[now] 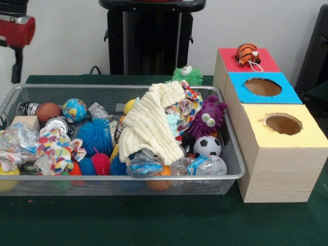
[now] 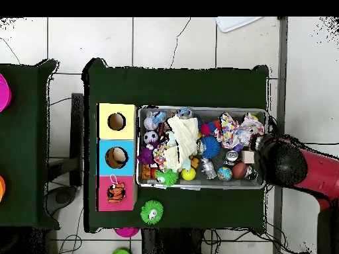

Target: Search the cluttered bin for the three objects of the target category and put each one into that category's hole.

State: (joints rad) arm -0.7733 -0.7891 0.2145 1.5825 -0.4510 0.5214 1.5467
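One red arm (image 2: 301, 165) over the wire bin's (image 2: 259, 182) end, claw hidden, its opening impossible to tell.

— How is the bin (image 1: 233, 177) made?
— Of silver wire mesh. A knitted cream cloth (image 1: 149, 125) is laid inside.
— And the box (image 1: 277, 171)?
— Pale matt wood is seen; the tabletop (image 1: 154, 220) is covered in green felt.

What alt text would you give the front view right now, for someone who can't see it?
A wire mesh bin on a green table holds a jumble of balls, spiky toys and crumpled wrappers, with a cream knitted cloth draped over the middle. To its right stand three boxes: yellow and blue with open round holes, and red with a striped toy on top.
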